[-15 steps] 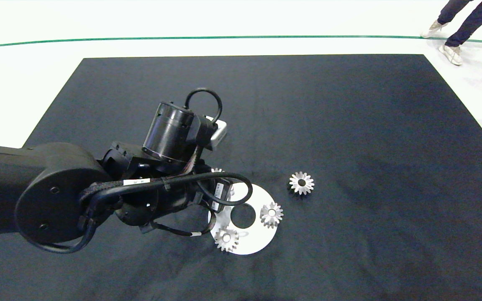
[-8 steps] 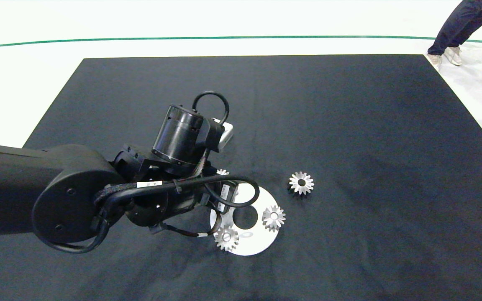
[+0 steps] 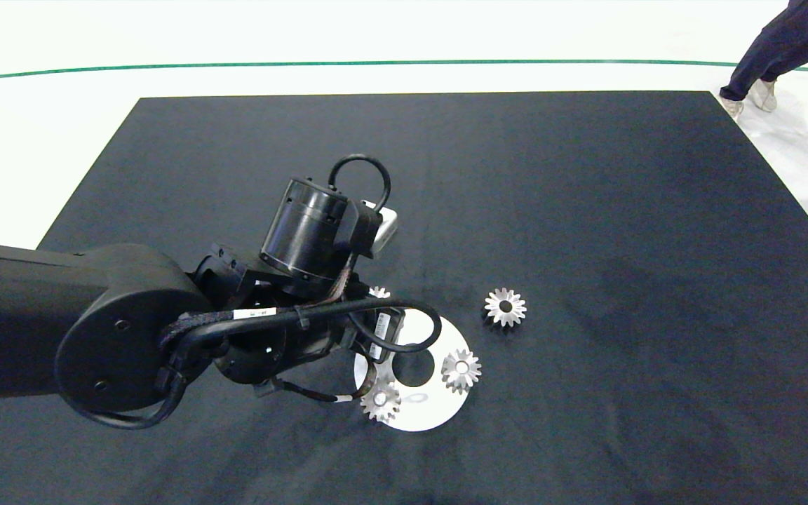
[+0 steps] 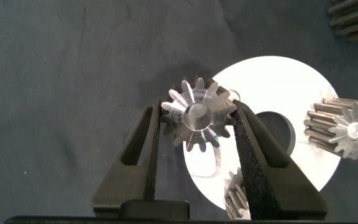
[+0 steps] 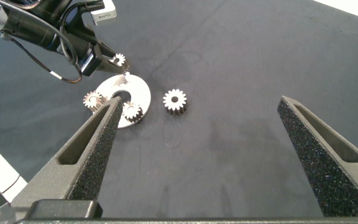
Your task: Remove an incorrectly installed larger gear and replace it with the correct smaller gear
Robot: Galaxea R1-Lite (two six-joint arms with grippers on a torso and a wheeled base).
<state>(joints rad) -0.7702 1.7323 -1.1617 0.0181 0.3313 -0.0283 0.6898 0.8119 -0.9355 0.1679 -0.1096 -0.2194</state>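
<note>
The left gripper [image 4: 196,121] is clamped on a smaller gear [image 4: 196,118], held over the rim of the white disc [image 4: 291,93], which lies on the black mat [image 3: 586,210]. Whether this gear touches the disc cannot be determined. Two further small gears [image 3: 460,370] [image 3: 380,400] stand on the disc, either side of its centre hole. The larger gear [image 3: 505,307] rests on the mat just beside the disc, apart from it. The right gripper [image 5: 210,155] hangs well off from the work, fingers spread wide, holding nothing. A person's legs [image 3: 783,49] show beyond the mat.
</note>
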